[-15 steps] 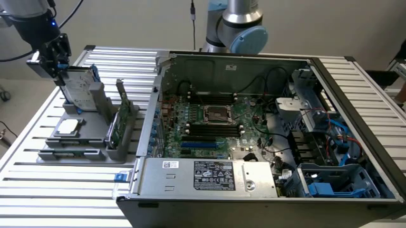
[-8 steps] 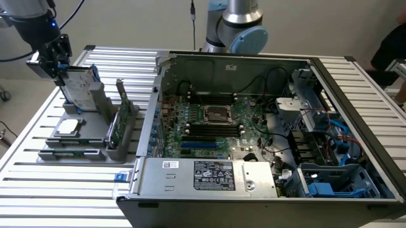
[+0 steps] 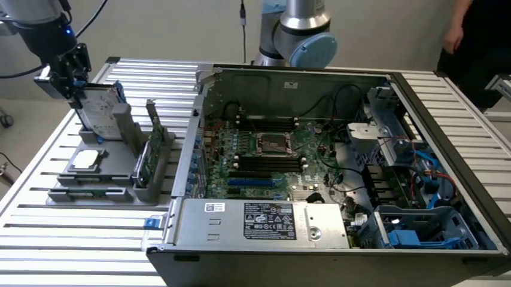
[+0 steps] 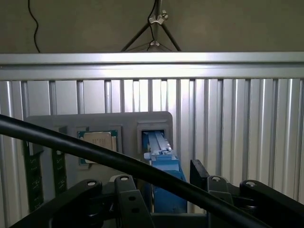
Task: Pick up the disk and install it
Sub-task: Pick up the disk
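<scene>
End effector: the end effector (image 3: 78,89) stands over the end of the grey fixture toward the exterior view's left. Its black fingers (image 4: 130,202) are closed against both sides of the disk, clamped on it.
Disk: the disk (image 3: 102,110) stands on edge, a little tilted, with its lower end in a slot of the fixture. Its silver face and blue carrier show in the exterior view. In the wrist view the blue carrier (image 4: 166,166) runs from the slot up between the fingers.
Fixture: the grey fixture (image 3: 112,170) lies on the tabletop, just beside the computer case, on the exterior view's left.
Chip: a small square silver chip (image 3: 86,158) lies flat in a recess of the fixture, near the disk's slot.
Green card: a thin green card (image 3: 150,152) stands on edge in the fixture, between the disk and the case.
Green strips: two narrow green strips (image 4: 32,178) lie in grooves of the fixture, beyond the chip from the disk.
Computer case: the case (image 3: 319,78) lies open on the tabletop, its motherboard (image 3: 264,149) facing up. A silver power supply (image 3: 264,221) sits along its near edge.
Tabletop: the tabletop (image 3: 72,251) is slatted aluminium.
Cable: a black cable (image 4: 95,154) crosses the wrist view in front of the fixture.
Arm joint: a grey joint with a blue cap (image 3: 307,42) stands behind the case.
Person: a person in dark clothes (image 3: 475,42) stands at the exterior view's upper right.
</scene>
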`<action>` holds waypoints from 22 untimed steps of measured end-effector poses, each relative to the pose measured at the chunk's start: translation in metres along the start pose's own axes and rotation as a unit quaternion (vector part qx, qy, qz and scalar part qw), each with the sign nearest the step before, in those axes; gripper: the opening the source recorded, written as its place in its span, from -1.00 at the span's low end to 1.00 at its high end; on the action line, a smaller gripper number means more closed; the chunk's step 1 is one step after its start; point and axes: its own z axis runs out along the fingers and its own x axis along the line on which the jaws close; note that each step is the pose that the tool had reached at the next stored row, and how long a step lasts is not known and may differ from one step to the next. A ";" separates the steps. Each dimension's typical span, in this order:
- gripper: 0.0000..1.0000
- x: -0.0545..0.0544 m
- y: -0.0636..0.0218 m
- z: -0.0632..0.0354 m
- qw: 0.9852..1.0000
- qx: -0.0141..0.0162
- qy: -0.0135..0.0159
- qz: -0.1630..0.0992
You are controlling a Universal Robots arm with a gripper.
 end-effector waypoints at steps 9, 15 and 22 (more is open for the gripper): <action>-0.11 -0.001 -0.0006 0.0004 1.000 0.000 0.000 0.000; -0.29 -0.001 -0.0013 0.0005 1.000 0.000 0.000 0.000; -0.29 0.001 -0.0014 0.0005 1.000 0.000 0.001 0.000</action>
